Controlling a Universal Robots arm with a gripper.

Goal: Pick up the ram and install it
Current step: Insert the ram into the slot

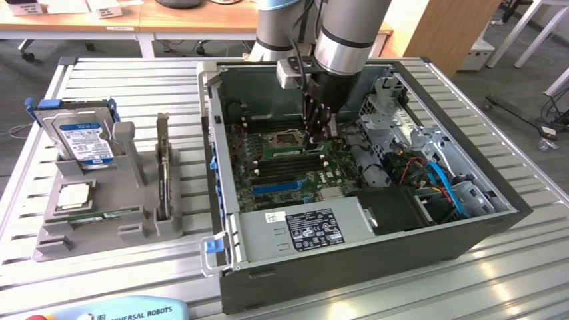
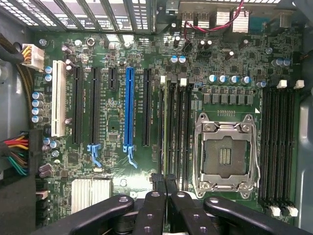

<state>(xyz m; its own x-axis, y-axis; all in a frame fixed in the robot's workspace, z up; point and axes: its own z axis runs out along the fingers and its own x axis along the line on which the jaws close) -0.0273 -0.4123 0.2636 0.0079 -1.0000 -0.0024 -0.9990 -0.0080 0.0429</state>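
My gripper [image 1: 318, 141] reaches down into the open computer case [image 1: 374, 263], over the memory slots beside the empty processor socket [image 2: 225, 154]. In the wrist view its black fingers [image 2: 157, 188] stand close together, shut on the ram [image 2: 171, 127]. The ram is seen edge-on as a thin greenish strip. It stands in line with one of the black slots [image 2: 183, 132] between the socket and the expansion slots. I cannot tell how deep it sits in the slot.
A grey holder [image 1: 53, 247] at the exterior view's left carries a hard drive [image 1: 84, 137], a square silver processor chip [image 1: 73, 195] and an upright dark card [image 1: 162, 173]. Inside the case are a blue expansion slot [image 2: 129, 107], more memory slots [image 2: 279, 147], cables and a power supply [image 1: 302, 230].
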